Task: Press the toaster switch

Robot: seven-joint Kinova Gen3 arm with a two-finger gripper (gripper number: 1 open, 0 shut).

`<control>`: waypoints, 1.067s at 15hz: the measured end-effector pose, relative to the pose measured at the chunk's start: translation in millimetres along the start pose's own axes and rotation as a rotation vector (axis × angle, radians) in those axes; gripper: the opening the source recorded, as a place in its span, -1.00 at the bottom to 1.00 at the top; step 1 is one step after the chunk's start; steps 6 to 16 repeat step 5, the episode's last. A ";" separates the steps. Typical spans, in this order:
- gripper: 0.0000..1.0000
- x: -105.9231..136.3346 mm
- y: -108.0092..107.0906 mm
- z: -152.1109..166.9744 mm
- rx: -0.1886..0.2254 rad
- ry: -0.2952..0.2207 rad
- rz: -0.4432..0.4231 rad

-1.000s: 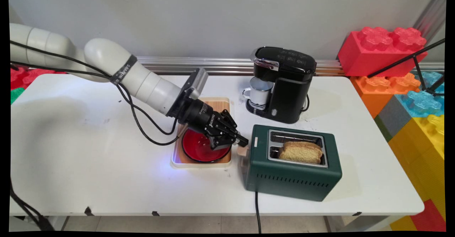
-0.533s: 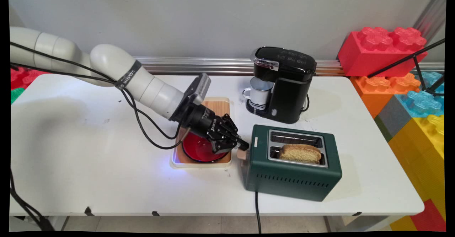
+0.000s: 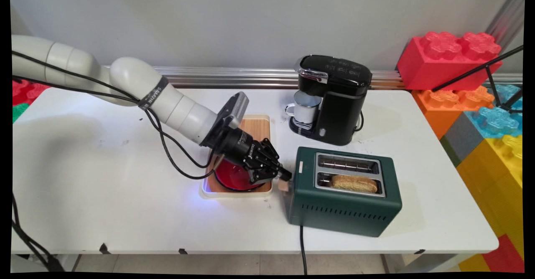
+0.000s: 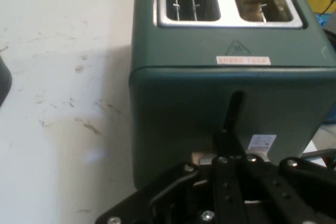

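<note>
The white arm (image 3: 175, 107) reaches in from the left, low over the desk (image 3: 104, 187). Its black jaws are together, with no gap between them. Their tip rests on top of the small tan lever (image 3: 284, 186) on the left end of the green toaster (image 3: 345, 195). In the hand view the lever shows just under the black tip, at the bottom of a dark slot in the toaster's end wall. A little red and white sticker (image 4: 243, 60) sits above that slot.

The toaster stands on the near right part of the desk. It has two openings on top. The far one has only wires inside. The near one holds a slice of bread (image 3: 354, 183), sitting low so only its brown top shows. A black cord (image 3: 301, 249) runs from the toaster's near side and hangs over the desk's edge.

Just left of the toaster is a wooden tray (image 3: 255, 126) with a red bowl (image 3: 232, 177) on it. The jaws hang over the bowl's right side.

Behind the toaster stands a black coffee machine (image 3: 338, 99) with a white mug (image 3: 305, 108) under its spout. Big bright toy blocks (image 3: 449, 57) are stacked past the desk's right end.
</note>
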 end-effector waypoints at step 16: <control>-1.00 -5.3 -0.8 1.9 -0.001 -0.009 -0.002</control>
